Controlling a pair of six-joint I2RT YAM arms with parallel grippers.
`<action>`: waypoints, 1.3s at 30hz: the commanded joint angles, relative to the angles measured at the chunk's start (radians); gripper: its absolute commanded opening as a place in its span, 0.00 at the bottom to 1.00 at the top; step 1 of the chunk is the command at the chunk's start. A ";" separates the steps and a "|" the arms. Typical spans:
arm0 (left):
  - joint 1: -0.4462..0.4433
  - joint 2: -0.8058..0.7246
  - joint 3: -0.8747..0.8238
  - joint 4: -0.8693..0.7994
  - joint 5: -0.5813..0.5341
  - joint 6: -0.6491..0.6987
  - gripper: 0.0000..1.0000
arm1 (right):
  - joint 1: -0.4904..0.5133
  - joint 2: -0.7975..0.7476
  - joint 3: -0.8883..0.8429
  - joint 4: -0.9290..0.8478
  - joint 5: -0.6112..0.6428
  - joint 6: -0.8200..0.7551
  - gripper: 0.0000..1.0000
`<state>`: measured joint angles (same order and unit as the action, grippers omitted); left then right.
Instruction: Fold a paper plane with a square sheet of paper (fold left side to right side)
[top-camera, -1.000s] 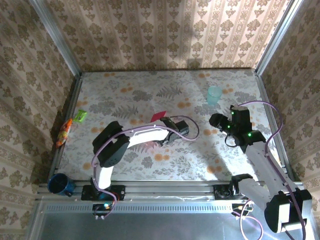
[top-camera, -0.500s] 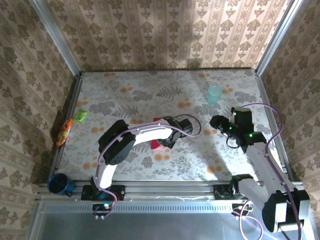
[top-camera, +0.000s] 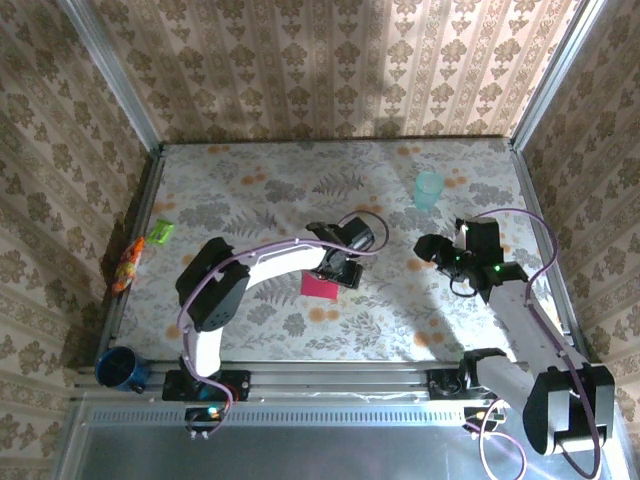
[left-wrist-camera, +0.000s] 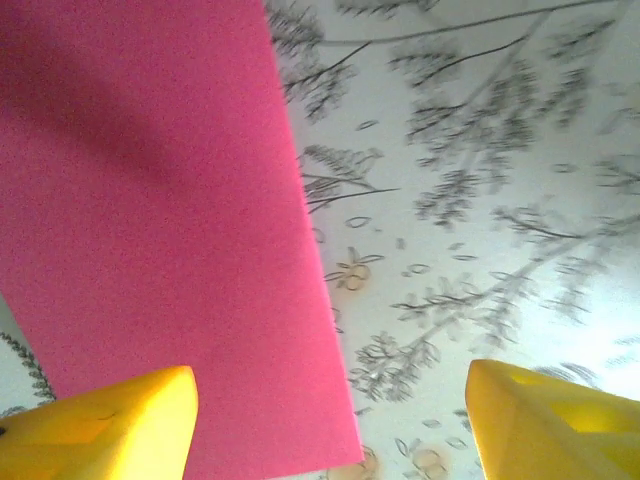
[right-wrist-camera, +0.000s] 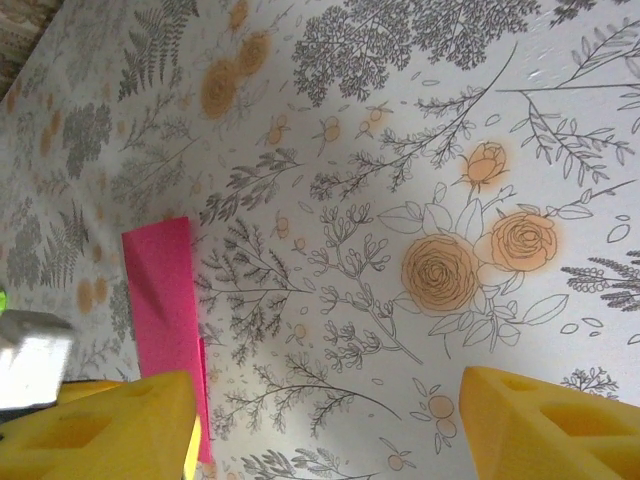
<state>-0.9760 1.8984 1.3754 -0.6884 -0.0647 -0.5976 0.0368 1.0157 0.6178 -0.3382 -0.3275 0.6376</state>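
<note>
Left jaws newly spread, paper sheet (left-wrist-camera: 150, 220) flat beneath them, right jaws spread.

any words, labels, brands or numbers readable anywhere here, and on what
None can be read.
The square sheet of paper is plain, with no print.
The green packet and orange packet are too small to read.
The teal cup shows no marking.
</note>
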 joint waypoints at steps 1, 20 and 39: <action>0.037 -0.096 -0.049 0.115 0.129 0.023 0.79 | -0.005 0.027 0.002 0.029 -0.073 -0.006 0.70; 0.492 -0.570 -0.629 0.621 0.425 -0.027 0.75 | 0.407 0.515 0.137 0.376 -0.093 0.198 0.35; 0.554 -0.547 -0.634 0.460 0.450 0.031 0.68 | 0.511 0.884 0.336 0.380 -0.100 0.171 0.04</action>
<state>-0.4294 1.3296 0.7139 -0.1715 0.3611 -0.5991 0.5472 1.8687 0.9310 0.0734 -0.4252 0.8402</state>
